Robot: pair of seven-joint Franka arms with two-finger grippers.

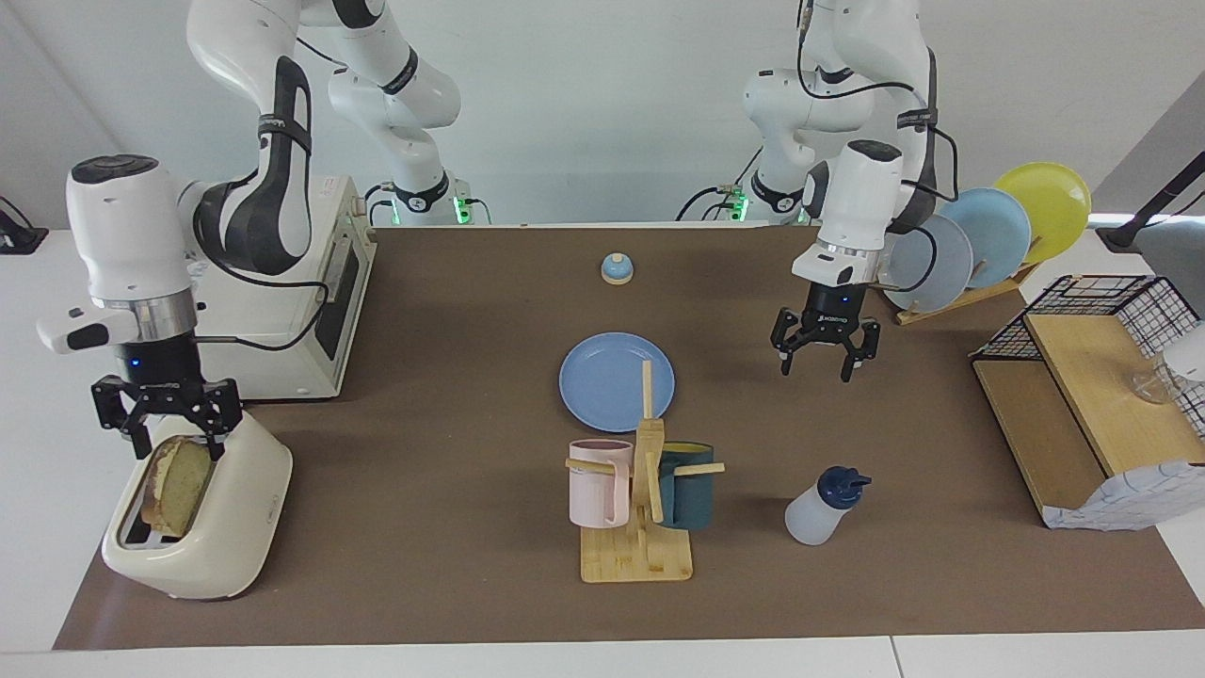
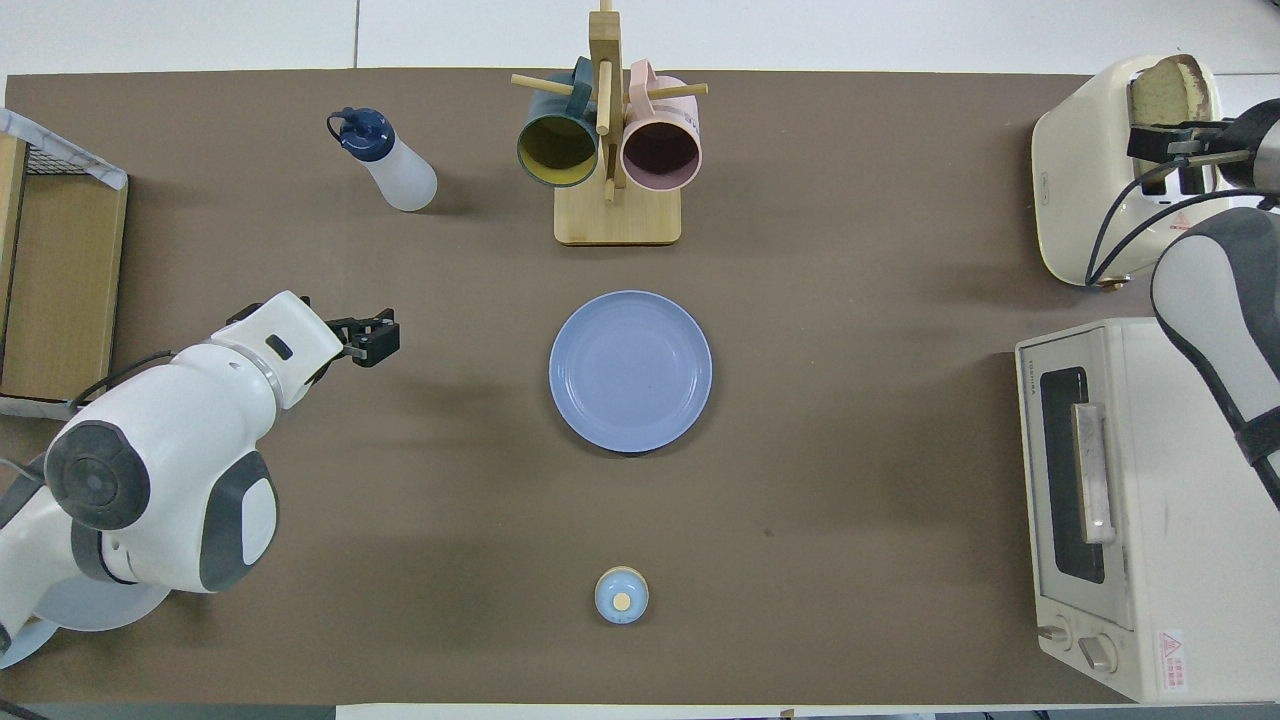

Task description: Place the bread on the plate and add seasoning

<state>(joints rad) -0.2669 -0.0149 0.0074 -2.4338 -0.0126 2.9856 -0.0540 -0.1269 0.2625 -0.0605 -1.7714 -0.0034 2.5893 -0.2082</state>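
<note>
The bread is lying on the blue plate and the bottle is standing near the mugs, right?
Not quite. The bread is not on the blue plate; it is standing in the toaster, as the facing view shows. The plate has nothing on it. The bottle does stand near the mugs.
</note>
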